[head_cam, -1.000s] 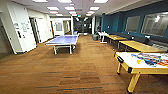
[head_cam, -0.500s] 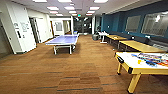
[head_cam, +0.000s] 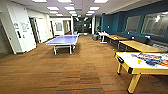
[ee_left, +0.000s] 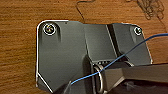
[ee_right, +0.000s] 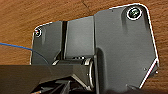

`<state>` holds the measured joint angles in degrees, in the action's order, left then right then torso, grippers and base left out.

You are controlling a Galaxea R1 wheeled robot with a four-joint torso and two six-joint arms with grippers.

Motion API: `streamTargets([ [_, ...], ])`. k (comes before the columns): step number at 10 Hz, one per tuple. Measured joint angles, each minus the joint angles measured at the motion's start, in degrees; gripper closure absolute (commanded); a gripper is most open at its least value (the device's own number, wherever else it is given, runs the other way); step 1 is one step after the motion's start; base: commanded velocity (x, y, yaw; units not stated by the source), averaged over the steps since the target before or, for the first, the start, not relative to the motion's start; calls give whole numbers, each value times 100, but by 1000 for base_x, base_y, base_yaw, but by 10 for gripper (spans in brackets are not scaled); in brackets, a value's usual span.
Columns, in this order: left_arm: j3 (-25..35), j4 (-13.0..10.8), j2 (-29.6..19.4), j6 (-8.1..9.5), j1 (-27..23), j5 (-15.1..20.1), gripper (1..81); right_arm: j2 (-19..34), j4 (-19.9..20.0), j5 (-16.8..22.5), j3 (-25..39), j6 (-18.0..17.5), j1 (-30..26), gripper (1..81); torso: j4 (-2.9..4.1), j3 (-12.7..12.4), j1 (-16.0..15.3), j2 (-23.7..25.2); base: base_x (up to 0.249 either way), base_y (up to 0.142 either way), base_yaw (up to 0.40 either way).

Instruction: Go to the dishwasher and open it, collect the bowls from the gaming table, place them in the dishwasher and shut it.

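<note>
Likely an office building's games lounge: a blue ping-pong table, yellow game table, brown carpet, ceiling light panels.

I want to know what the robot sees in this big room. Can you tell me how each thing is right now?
Blue ping-pong table: set up, standing on the wood-look floor.
Yellow game table: standing, colourful items lying on its white top.
Long yellow tables: standing in a row along the blue wall.
Ceiling lights: on.
White door: cannot tell if shut.

Wide brown carpet open ahead, blue ping-pong table left, yellow game table close right
</note>
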<state>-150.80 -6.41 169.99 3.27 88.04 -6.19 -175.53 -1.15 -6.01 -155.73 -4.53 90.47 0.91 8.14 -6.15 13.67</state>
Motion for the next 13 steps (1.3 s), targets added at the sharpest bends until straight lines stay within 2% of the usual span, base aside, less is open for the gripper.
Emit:
streamTargets([
  [8,2,-4,0,0,10,-2,10,-2,0,1,0,0,0,10,0,0,2,0,0,0,21],
  [13,2,-4,0,0,7,-2,10,0,0,0,0,-1,0,10,0,0,4,0,0,0,-331],
])
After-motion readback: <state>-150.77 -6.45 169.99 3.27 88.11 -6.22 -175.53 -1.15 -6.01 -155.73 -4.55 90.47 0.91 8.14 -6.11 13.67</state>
